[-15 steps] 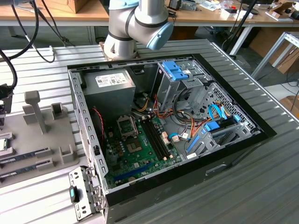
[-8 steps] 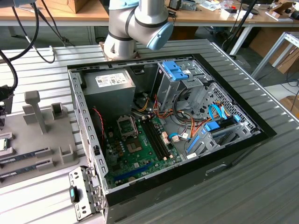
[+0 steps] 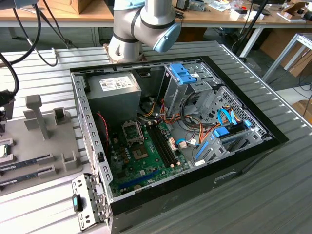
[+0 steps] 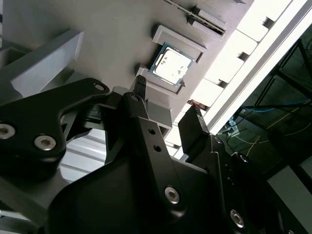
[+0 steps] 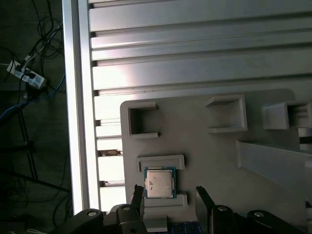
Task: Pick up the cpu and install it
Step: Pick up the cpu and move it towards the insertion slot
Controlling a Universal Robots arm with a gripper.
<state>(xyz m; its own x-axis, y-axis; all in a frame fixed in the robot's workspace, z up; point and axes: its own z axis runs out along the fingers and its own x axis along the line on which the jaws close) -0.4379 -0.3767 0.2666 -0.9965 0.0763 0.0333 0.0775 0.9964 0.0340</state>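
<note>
The cpu [image 5: 159, 183] is a small square chip with a silver top and a thin green rim. It lies flat in a shallow grey holder [image 5: 161, 162] on the grey fixture plate, also seen in the second wrist view [image 4: 170, 66]. My gripper [image 5: 170, 200] hangs above it, open, with one black finger [image 5: 138, 197] on each side of the chip's line and nothing between them. In the second wrist view the fingertips [image 4: 141, 90] stand apart from the chip. In the exterior view the motherboard's dark square socket [image 3: 132, 131] sits inside the open computer case.
The fixture plate [image 3: 53, 161] at the exterior view's left carries upright grey posts [image 3: 36, 114] and long memory sticks [image 3: 27, 163]. The case [image 3: 243, 156] holds a power supply [image 3: 114, 87], drive cages and cable bundles. The slatted table's edge [image 5: 78, 97] runs close to the holder.
</note>
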